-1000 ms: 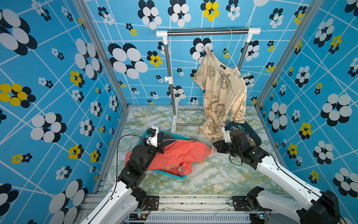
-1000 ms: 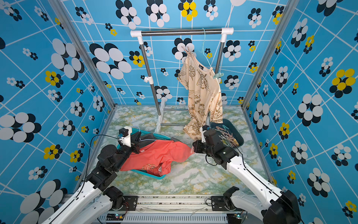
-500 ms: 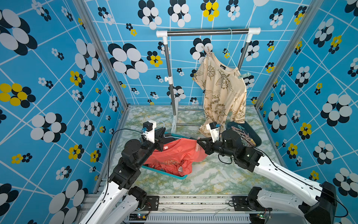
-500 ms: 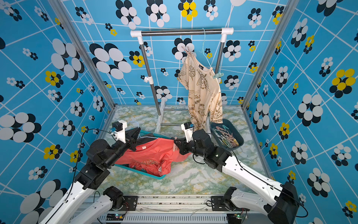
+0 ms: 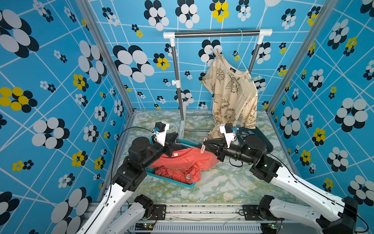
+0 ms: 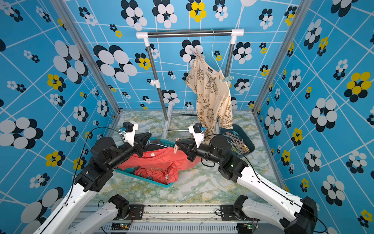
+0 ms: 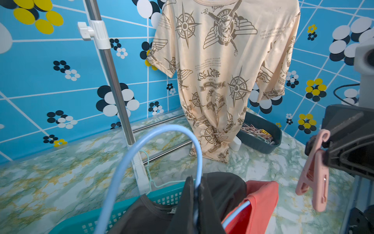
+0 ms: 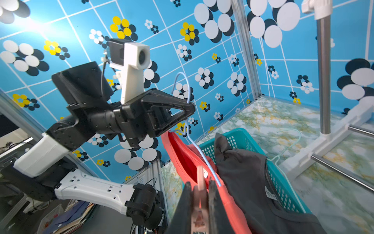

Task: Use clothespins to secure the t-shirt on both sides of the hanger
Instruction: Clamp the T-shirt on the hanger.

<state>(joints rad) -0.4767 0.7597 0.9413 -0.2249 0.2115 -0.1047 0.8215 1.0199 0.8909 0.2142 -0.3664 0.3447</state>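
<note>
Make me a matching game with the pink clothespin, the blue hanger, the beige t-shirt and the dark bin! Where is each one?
Things:
1. pink clothespin
2. blue hanger
3. beige t-shirt
4. dark bin

Places:
A. hangs on the rack
B. on the table, holding spare clothespins
C. between the shut jaws of the left gripper
D. between the shut jaws of the right gripper

Pairs: 1-D, 2-C, 3-A, 4-B.
</note>
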